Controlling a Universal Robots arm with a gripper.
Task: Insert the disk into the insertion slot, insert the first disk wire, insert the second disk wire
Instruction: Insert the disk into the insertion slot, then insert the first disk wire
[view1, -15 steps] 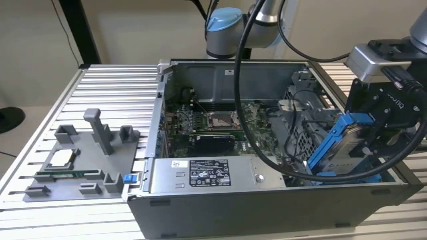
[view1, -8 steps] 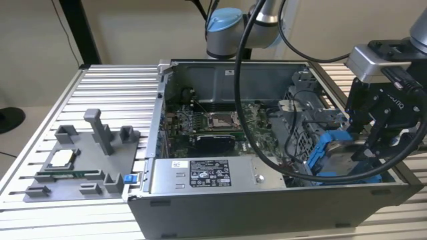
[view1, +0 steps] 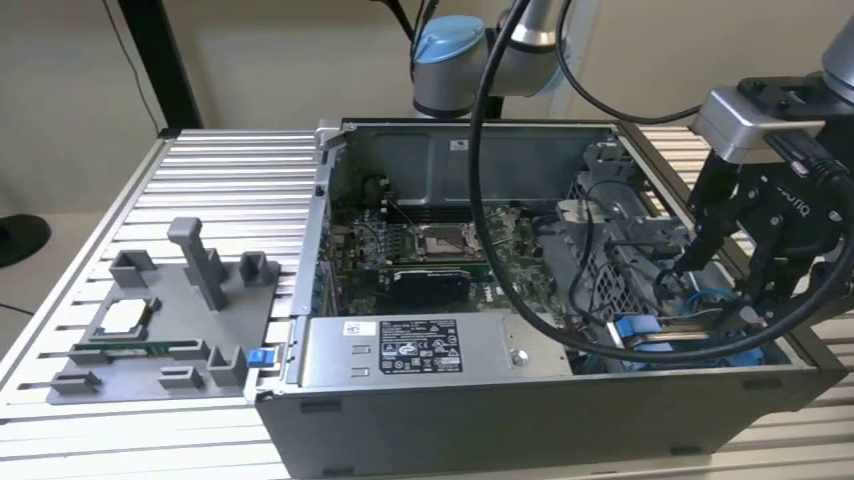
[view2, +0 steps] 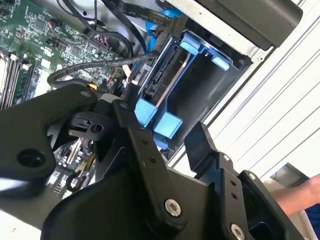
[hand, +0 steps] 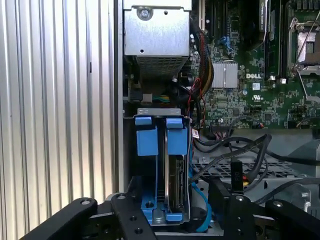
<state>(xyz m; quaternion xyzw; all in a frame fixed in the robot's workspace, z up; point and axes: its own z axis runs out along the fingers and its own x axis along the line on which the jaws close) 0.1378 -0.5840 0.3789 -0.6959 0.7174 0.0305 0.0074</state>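
Disk (hand: 175, 182) sitting on edge in insertion slot (hand: 158, 112); looking stiff, weighty, shock-sensitive, so gripping by blue carrier tabs (hand: 176, 140) seeming safest. Pincer (hand: 177, 202) gaping wide, holding nothing.

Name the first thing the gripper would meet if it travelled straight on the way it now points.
Probably the disk in its blue carrier, seated in the insertion slot: in the first wrist view the open gripper points at it, a finger on each side. Depth is hard to judge.
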